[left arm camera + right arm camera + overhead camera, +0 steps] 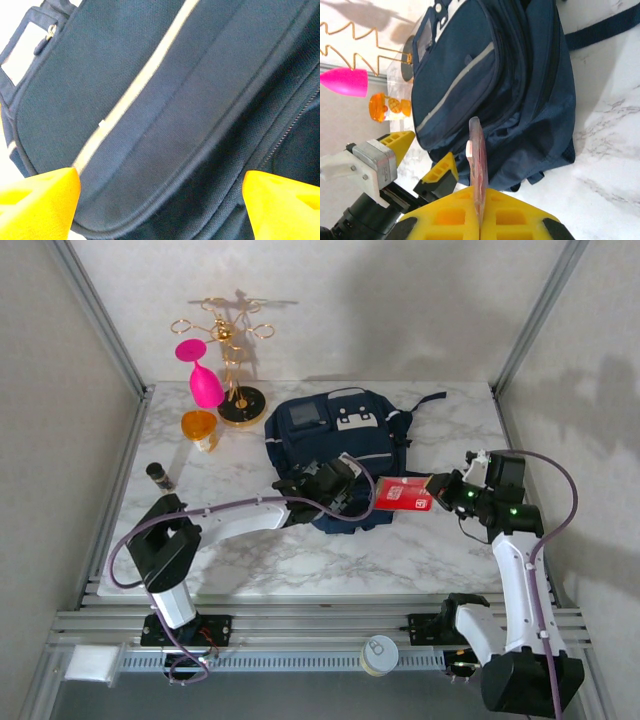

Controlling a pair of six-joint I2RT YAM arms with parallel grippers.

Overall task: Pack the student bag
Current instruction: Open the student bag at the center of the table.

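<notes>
The student bag [335, 430], a navy backpack with pale stripes, lies flat in the middle of the marble table. My left gripper [340, 485] hovers at its near edge, open. In the left wrist view its yellow fingers [40, 200] stand wide apart over the bag's fabric [165, 115], holding nothing. My right gripper [440, 490] is just right of the bag, shut on a flat red packet [403, 494]. In the right wrist view the red packet [477, 155] stands edge-on between the shut yellow jaws [480, 200], pointing at the bag [490, 75], with the left gripper [420, 155] beside it.
A gold wire stand [235, 350] holding a pink glass [205, 380] sits at the back left. An orange jar [200, 428] is beside it, and a small dark cylinder [158, 475] lies near the left edge. A white round object [380, 652] rests on the front rail.
</notes>
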